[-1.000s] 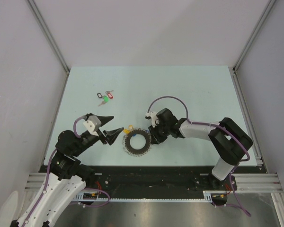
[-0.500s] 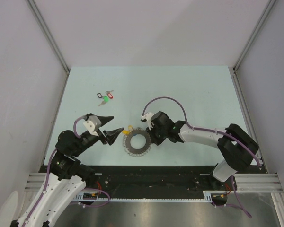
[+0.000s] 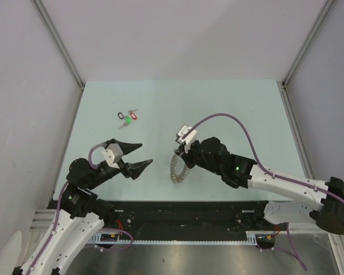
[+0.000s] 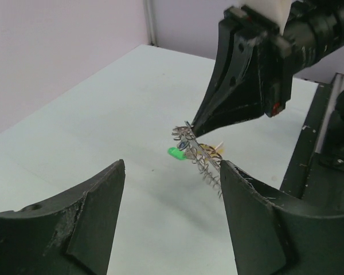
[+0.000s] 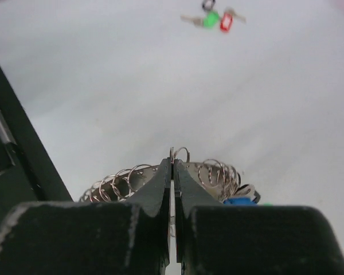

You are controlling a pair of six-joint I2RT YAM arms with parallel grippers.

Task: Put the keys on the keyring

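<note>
My right gripper (image 3: 183, 156) is shut on the keyring (image 3: 177, 168), a grey ring of coiled wire, and holds it on edge above the table. In the right wrist view the pinched coils (image 5: 178, 153) stand between my fingertips, with the blue tag (image 5: 238, 201) at the ring's right. In the left wrist view the keyring (image 4: 202, 157) hangs under the right gripper (image 4: 190, 127), with the green tag (image 4: 176, 153) and a yellow bit (image 4: 214, 151) at it. My left gripper (image 3: 136, 158) is open and empty, to the left of the ring.
A bunch of keys tagged black, red and green (image 3: 126, 117) lies far left on the pale green table (image 3: 229, 109); it also shows at the top of the right wrist view (image 5: 213, 18). Black rails run along the near edge (image 3: 183, 213).
My right gripper has lifted the keyring from lying flat to standing on edge, and the right arm has swung toward the near right. My left gripper has shifted slightly.
</note>
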